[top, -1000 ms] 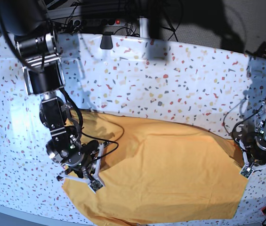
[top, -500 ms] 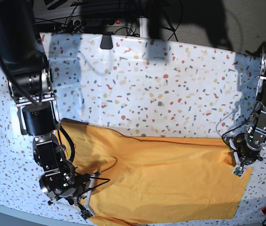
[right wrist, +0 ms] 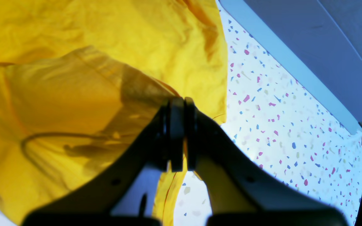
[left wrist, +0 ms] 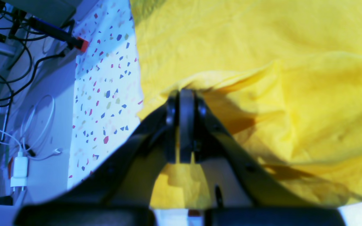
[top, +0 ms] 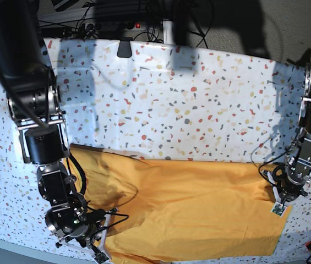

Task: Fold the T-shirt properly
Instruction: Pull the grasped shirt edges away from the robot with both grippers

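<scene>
The orange-yellow T-shirt (top: 199, 214) lies spread across the near part of the table, its far edge a fairly straight line. No lettering shows. My left gripper (top: 279, 204) is at the shirt's right end in the base view, shut on a raised fold of fabric (left wrist: 231, 81); the left wrist view shows its tips (left wrist: 181, 94) pinching the cloth. My right gripper (top: 96, 248) is at the shirt's near left corner. In the right wrist view it (right wrist: 177, 102) is shut on a hemmed edge of the shirt (right wrist: 99, 62), and cloth drapes under it.
A white cloth with coloured speckles (top: 172, 99) covers the table. A black clip (top: 124, 48) sits at its far edge, with cables and a power strip (top: 116, 25) behind. A white charger and cables (left wrist: 20, 166) lie on the surface beyond the table's side. The near table edge is close to both grippers.
Both grippers have moved toward the near edge with the fabric in them. The shirt's far edge has come nearer and straightened, and the left arm has dropped.
</scene>
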{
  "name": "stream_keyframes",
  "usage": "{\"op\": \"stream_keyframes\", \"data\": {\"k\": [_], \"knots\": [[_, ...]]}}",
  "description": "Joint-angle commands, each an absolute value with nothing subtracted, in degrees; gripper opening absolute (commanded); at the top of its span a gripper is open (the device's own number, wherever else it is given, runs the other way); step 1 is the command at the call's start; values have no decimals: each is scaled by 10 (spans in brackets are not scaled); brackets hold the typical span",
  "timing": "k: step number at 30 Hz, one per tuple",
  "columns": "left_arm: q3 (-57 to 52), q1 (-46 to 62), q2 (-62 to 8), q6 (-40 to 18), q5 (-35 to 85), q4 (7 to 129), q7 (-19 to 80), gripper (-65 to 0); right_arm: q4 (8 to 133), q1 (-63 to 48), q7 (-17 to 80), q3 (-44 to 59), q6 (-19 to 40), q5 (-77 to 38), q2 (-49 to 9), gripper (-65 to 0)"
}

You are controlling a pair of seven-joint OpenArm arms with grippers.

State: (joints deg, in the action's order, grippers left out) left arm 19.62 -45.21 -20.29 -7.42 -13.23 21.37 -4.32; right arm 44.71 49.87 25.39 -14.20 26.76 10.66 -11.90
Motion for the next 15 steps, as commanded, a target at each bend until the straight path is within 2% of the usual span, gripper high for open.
{"op": "stream_keyframes", "data": {"k": [1, 15], "knots": [[193, -473, -210, -64, -130, 220, -56, -650, 456, 532, 238, -139, 261, 121, -120, -650], [193, -473, -210, -64, -130, 221, -60, -650, 438, 555, 231, -139, 261, 131, -119, -650]]}}
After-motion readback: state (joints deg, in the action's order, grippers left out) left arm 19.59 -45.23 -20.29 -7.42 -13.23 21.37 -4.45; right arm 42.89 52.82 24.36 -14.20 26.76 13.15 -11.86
